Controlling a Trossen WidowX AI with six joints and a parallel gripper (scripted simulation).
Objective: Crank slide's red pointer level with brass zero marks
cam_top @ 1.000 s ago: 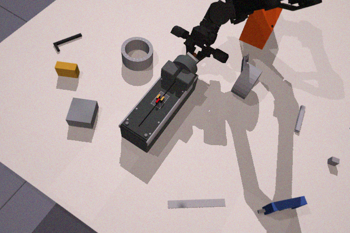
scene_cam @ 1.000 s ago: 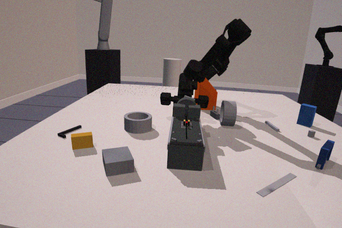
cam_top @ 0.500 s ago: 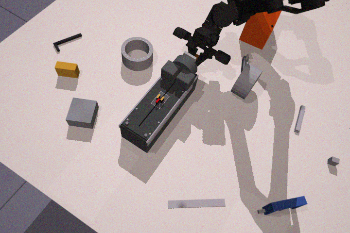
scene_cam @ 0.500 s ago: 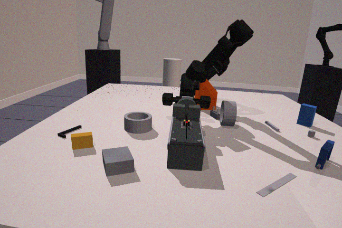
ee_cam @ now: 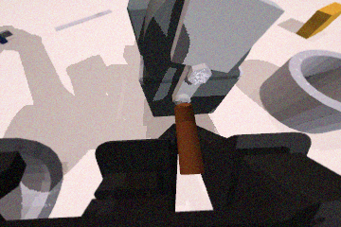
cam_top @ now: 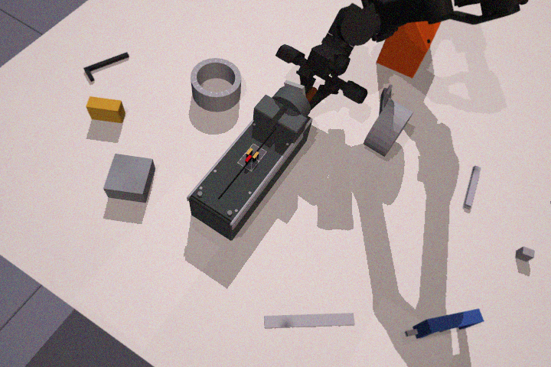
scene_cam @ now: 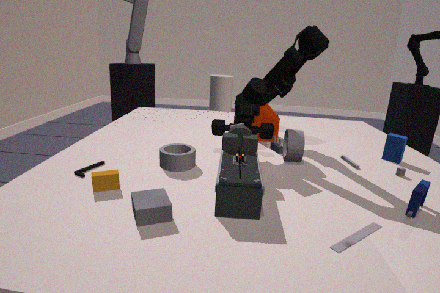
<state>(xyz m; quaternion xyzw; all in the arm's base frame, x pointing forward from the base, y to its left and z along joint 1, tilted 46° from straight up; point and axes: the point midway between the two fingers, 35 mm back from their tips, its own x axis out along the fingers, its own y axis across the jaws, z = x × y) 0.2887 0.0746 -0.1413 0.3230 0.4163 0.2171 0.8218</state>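
The dark green machine (cam_top: 211, 201) (scene_cam: 239, 202) (ee_cam: 152, 90) has a long slotted deck. Its red pointer (cam_top: 248, 158) (scene_cam: 239, 157) sits slightly off the line of the two brass marks, towards the deck end away from the crank. One brass mark (cam_top: 249, 151) (scene_cam: 237, 155) and the other brass mark (cam_top: 255, 155) (scene_cam: 242, 155) flank the slot. My gripper (cam_top: 311, 97) (ee_cam: 182, 127) is shut on the brown crank handle (ee_cam: 190, 153) behind the machine's housing. In the exterior view the fingertips and handle are hidden behind the housing.
A grey ring (cam_top: 215, 102) (scene_cam: 177, 163) (ee_cam: 284, 101) stands left of the housing, a tilted grey ring (cam_top: 386, 129) (scene_cam: 294, 146) right. An orange block (cam_top: 402, 51) (scene_cam: 271, 121) is behind the arm. A grey block (cam_top: 129, 173) (scene_cam: 151, 203) and yellow block (cam_top: 105, 110) (scene_cam: 106, 181) lie left.
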